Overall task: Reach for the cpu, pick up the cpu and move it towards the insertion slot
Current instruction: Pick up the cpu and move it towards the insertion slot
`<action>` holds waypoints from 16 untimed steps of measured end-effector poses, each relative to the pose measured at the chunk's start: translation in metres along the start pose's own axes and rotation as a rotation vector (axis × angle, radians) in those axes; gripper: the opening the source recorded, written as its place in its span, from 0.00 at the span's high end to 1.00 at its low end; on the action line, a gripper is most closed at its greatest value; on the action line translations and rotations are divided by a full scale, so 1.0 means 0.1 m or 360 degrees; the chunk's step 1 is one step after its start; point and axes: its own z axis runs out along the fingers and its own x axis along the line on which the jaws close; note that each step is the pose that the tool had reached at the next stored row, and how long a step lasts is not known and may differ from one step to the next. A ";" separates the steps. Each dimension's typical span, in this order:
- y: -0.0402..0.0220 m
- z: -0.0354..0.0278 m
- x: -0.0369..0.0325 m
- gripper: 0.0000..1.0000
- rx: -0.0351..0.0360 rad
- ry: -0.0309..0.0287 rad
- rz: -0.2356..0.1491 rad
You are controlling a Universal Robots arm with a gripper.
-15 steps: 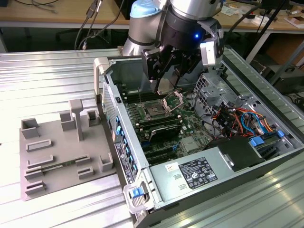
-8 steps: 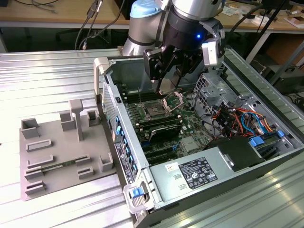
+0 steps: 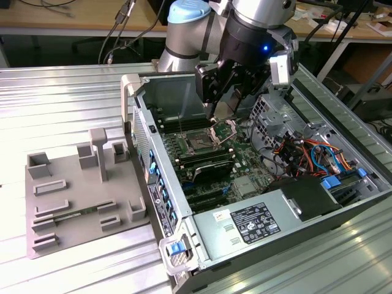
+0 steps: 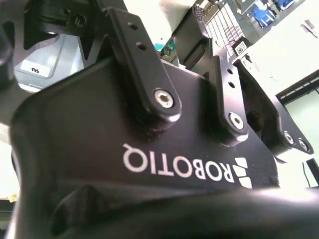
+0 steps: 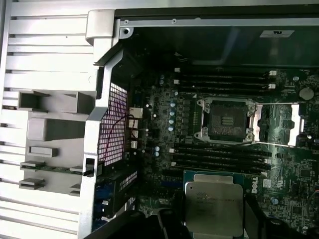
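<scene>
The cpu (image 5: pixel 214 204), a flat square chip with a pale silvery top, is held between my gripper's (image 5: pixel 214 221) dark fingers (image 5: pixel 169 224) in the first wrist view. The gripper is shut on it. The insertion slot (image 5: pixel 227 119) is a dark square socket on the green board, a short way from the held chip across black memory slots. Its shiny metal frame (image 5: pixel 294 119) is hinged open to one side. In the exterior view my gripper (image 3: pixel 228 101) hangs inside the open computer case, just above and to the exterior view's right of the insertion slot (image 3: pixel 199 142).
A grey tray (image 3: pixel 73 202) with raised holders and a thin green memory stick (image 3: pixel 79 214) lies at the exterior view's left, outside the case. The case wall (image 3: pixel 138 116), a power supply (image 3: pixel 257 220) and coloured cables (image 3: pixel 312 153) ring the board. The gripper's black housing (image 4: pixel 164 149) fills the second wrist view.
</scene>
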 end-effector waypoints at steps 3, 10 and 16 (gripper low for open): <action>-0.001 0.002 -0.013 0.45 0.0000 0.00001 0.0000; -0.003 0.008 -0.039 0.45 0.0000 0.00000 0.0000; -0.006 0.013 -0.065 0.45 0.0000 0.00000 0.0000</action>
